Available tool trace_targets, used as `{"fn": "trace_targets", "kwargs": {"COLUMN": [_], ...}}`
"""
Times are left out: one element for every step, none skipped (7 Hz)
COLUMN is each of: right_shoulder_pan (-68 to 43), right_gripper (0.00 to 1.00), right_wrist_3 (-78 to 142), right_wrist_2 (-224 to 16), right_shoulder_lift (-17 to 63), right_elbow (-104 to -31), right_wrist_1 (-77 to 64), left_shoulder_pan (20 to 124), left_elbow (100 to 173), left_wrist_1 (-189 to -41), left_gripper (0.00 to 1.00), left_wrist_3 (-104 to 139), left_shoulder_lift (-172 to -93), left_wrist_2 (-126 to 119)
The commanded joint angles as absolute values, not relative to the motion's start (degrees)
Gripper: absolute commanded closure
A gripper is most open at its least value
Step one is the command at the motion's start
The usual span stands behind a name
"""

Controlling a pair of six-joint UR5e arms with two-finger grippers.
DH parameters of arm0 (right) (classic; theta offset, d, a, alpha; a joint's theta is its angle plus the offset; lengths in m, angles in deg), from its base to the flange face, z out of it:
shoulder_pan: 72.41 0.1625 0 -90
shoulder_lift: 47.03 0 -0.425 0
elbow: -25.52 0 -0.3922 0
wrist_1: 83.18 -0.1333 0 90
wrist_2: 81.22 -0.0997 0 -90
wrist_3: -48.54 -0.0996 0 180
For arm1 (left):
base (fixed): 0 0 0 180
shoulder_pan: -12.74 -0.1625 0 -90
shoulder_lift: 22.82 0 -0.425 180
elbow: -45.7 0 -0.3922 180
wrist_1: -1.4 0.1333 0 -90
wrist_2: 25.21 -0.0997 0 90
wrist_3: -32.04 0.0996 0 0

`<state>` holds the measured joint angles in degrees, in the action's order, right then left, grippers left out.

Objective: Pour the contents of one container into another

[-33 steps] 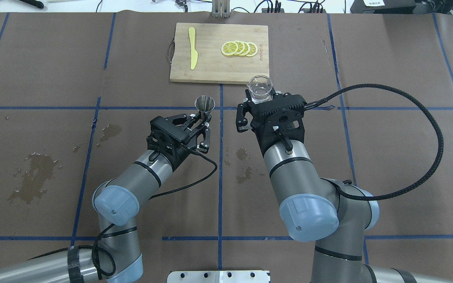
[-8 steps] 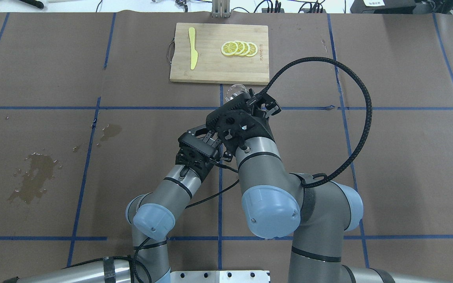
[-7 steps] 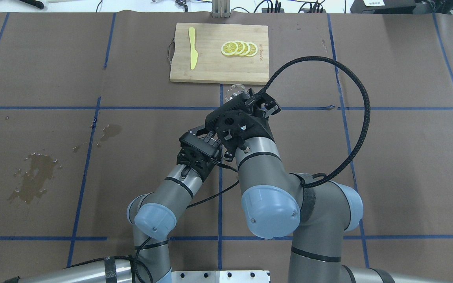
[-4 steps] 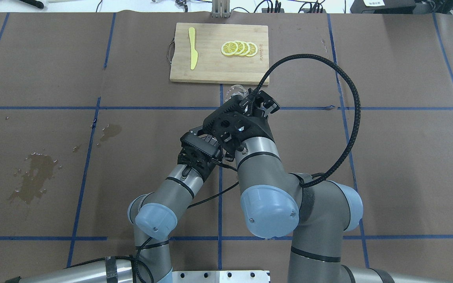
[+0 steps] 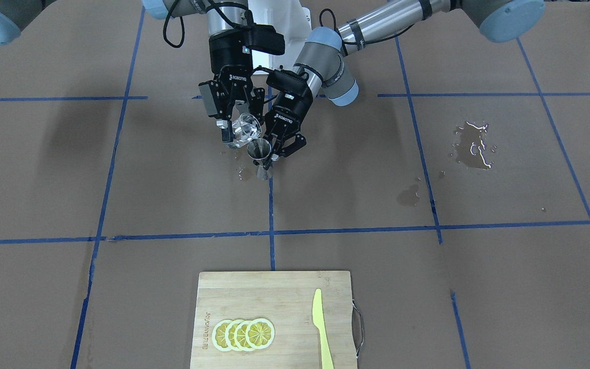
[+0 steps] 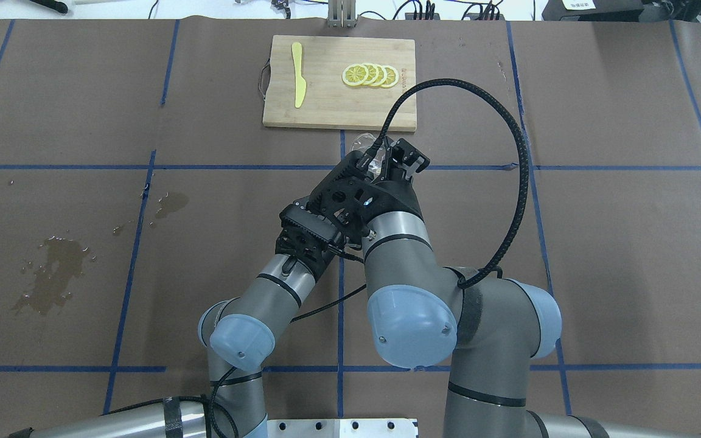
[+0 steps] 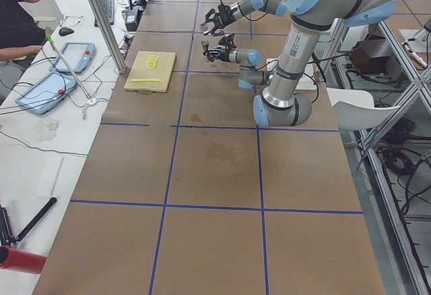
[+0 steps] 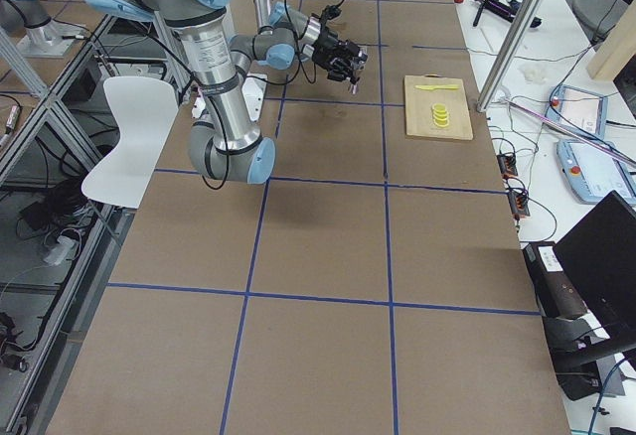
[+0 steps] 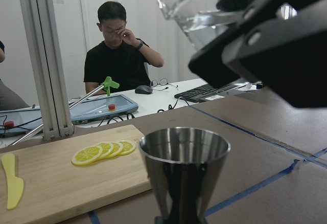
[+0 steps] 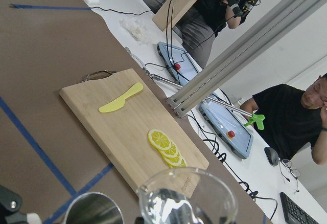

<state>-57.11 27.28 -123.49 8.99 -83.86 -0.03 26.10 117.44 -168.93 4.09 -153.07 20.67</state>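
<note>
Right gripper (image 5: pixel 240 128) is clamped on the clear glass cup (image 5: pixel 247 130). The cup is tipped, with its lip aimed toward the left gripper (image 5: pixel 270 157). The left gripper is closed on the waist of the silver jigger (image 5: pixel 259 151), which stands upright. The cup lip sits just above and beside the jigger's open top cone; can't tell if they touch. Left wrist cam shows clear liquid in the cup, pooled at the lowered lip. Can't tell if any is running into the jigger. Well ahead of both grippers, away from the robot, is a bamboo cutting board (image 5: pixel 285 287) with lemon slices (image 5: pixel 244 334) and a yellow knife (image 5: pixel 321 328). There's a wet patch (image 5: pixel 471 146) on the paper, well out past the left gripper's outer side.
</note>
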Motion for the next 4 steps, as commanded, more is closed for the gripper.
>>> {"fn": "trace_targets", "kwargs": {"right_shoulder_pan": [-57.03,-57.02,-57.02,-57.02], "right_gripper": [1.0,1.0,1.0,1.0], "right_wrist_3": [30.42,31.91,33.67,34.38], "right_wrist_2": [-123.5,-123.41,-123.5,-123.5], "right_shoulder_lift": [9.04,9.04,8.95,8.95], "right_elbow": [-83.9,-84.08,-84.77,-85.39], "right_wrist_1": [1.02,2.06,3.29,4.09], "left_shoulder_pan": [26.1,26.1,26.1,26.19], "left_elbow": [117.51,117.51,117.51,117.59], "left_wrist_1": [-168.93,-168.93,-168.93,-168.93], "left_gripper": [1.0,1.0,1.0,1.0], "left_wrist_3": [4.09,4.09,4.09,4.09], "left_shoulder_lift": [-153.07,-153.07,-153.07,-153.07], "left_wrist_2": [20.67,20.67,20.67,20.67]}}
